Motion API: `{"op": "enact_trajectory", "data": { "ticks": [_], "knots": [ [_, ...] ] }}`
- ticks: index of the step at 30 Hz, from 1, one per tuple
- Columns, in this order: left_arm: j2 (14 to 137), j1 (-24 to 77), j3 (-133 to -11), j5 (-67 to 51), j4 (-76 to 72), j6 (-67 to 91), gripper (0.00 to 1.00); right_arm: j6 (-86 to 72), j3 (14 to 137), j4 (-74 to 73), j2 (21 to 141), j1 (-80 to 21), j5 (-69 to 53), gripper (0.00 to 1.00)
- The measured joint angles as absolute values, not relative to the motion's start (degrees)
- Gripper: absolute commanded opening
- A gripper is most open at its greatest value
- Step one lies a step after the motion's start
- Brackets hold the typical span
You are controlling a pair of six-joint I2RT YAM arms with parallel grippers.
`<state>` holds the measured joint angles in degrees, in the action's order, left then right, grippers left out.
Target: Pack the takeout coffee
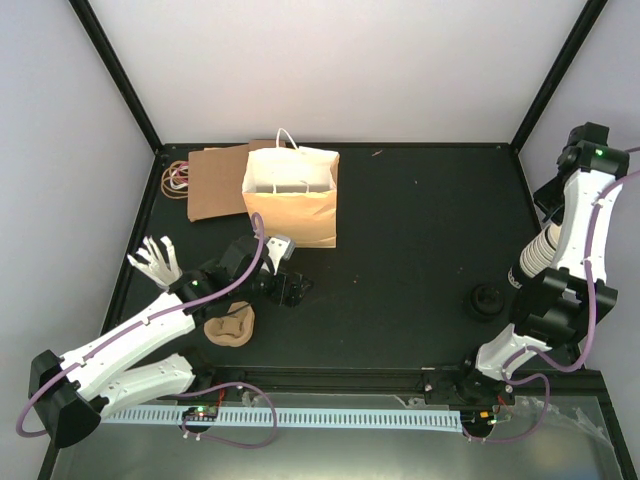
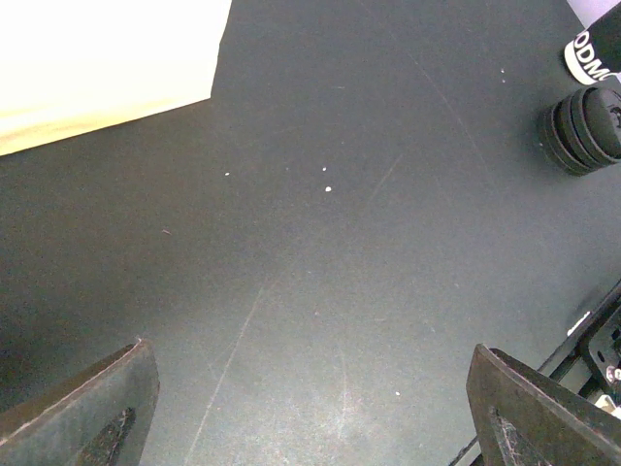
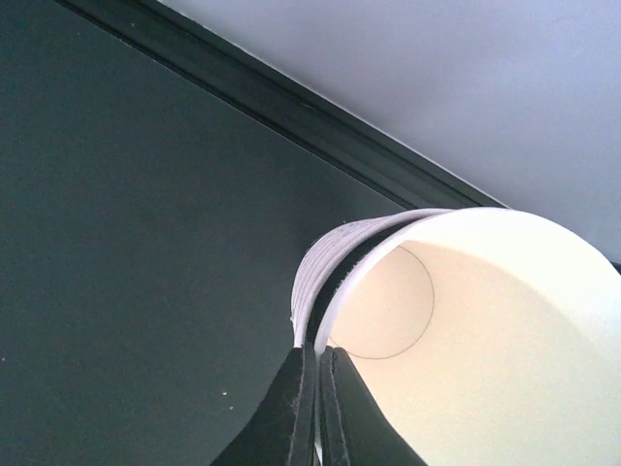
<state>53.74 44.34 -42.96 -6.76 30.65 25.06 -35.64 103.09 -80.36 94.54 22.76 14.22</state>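
Observation:
A small stack of black cup lids stands on the table's right side. Just right of it rises a stack of cream lidless paper cups [image 1: 540,250]. My right gripper [image 1: 553,222] [image 3: 318,388] is shut on the rim wall of the top cream cup [image 3: 485,320], one finger inside and one outside. The stacked rims [image 3: 320,262] show behind it. My left gripper [image 1: 288,288] [image 2: 310,417] hovers open over bare table, its fingers [image 2: 87,408] far apart and empty.
An open paper bag [image 1: 290,195] [image 2: 97,58] stands at the back centre, with flat brown cardboard [image 1: 215,180] and rubber bands [image 1: 178,178] to its left. A brown pulp tray [image 1: 230,325] lies under the left arm. White pieces [image 1: 155,260] lie at the left edge.

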Motion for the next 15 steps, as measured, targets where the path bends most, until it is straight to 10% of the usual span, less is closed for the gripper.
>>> {"op": "enact_trajectory", "data": {
  "ticks": [15],
  "knots": [
    [53.63,44.34,-42.96,-6.76,30.65,25.06,0.89,-36.12,112.07,-85.12,94.45,21.10,18.00,0.01]
  ]
}}
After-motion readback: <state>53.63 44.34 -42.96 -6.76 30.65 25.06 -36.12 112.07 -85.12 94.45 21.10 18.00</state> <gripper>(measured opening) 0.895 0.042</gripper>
